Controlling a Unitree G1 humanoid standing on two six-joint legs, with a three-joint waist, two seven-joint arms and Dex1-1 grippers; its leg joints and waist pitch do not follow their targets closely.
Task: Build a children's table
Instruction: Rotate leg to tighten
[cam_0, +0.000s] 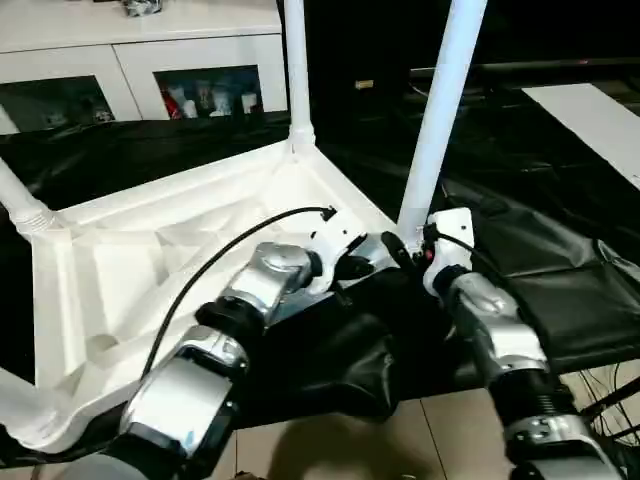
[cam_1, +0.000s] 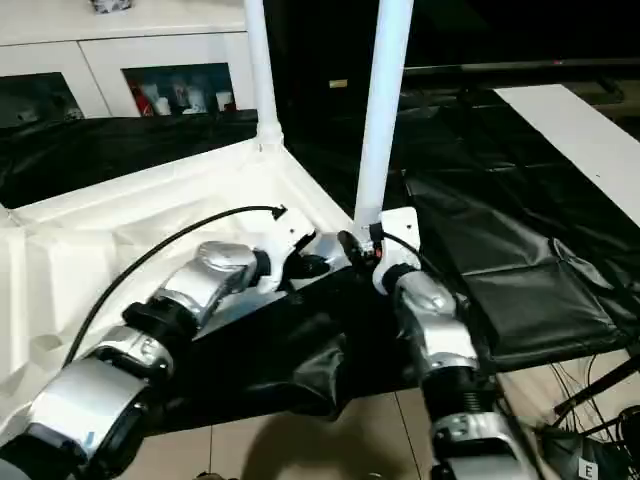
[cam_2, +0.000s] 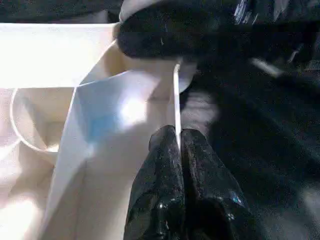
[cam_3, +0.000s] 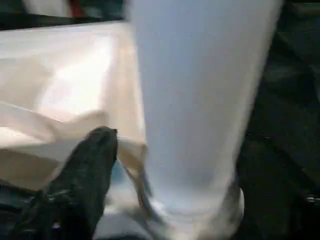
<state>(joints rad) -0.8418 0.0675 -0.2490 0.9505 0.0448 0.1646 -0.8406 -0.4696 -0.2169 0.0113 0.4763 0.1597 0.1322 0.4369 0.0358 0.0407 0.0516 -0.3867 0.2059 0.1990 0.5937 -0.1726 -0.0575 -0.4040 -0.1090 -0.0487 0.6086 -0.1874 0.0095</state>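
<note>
The children's table lies upside down: its white ribbed tabletop (cam_0: 120, 270) rests on a black sheet. White legs stand up from the corner sockets: one at the far corner (cam_0: 296, 70), one at the near right corner (cam_0: 440, 120), two more at the left (cam_0: 20, 205). My left gripper (cam_2: 177, 135) is shut on the tabletop's thin rim beside the near right socket. My right gripper (cam_0: 405, 250) sits at the foot of the near right leg (cam_3: 200, 100). Its one visible finger (cam_3: 92, 165) stands apart from the tube.
A white cabinet with glass doors (cam_0: 150, 70) stands behind the tabletop. The black sheet (cam_0: 540, 270) spreads to the right, with a white board (cam_0: 600, 115) at the far right. Tiled floor (cam_0: 400, 440) and cables (cam_1: 590, 400) lie below the front edge.
</note>
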